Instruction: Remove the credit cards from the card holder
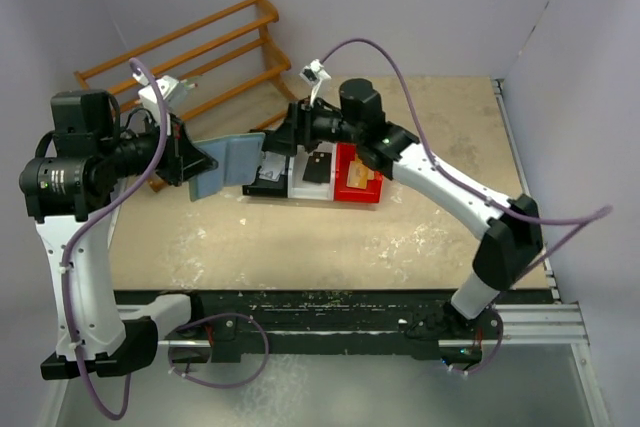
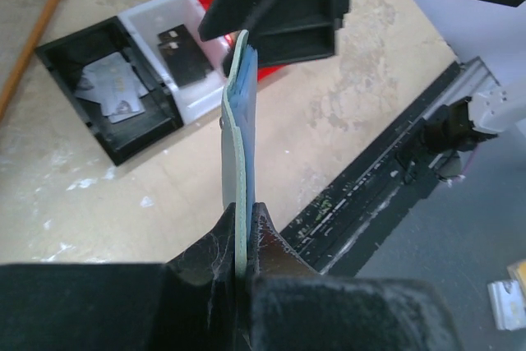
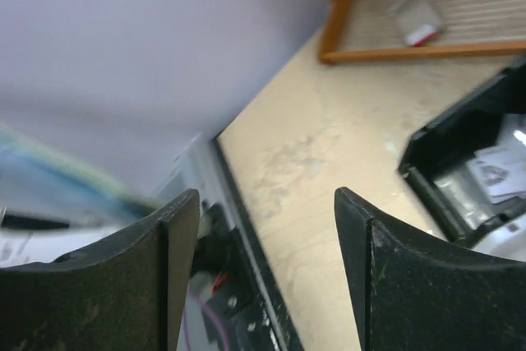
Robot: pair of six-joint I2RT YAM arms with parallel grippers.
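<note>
The grey-green card holder (image 1: 226, 165) is held up off the table, edge-on in the left wrist view (image 2: 239, 145). My left gripper (image 1: 200, 162) (image 2: 244, 240) is shut on its near edge. My right gripper (image 1: 271, 144) (image 3: 267, 236) stands open beside the holder's far edge, with nothing between its fingers. A silvery card (image 2: 115, 88) lies in the black bin (image 1: 262, 187), a black card (image 1: 317, 169) in the white bin (image 1: 300, 187), and an orange card (image 1: 363, 179) in the red bin (image 1: 345, 190).
The three bins sit side by side at mid-table, under the right gripper. A wooden rack (image 1: 200, 52) stands at the back left. Walls close in on the left, back and right. A black rail (image 1: 330, 307) runs along the table's near edge.
</note>
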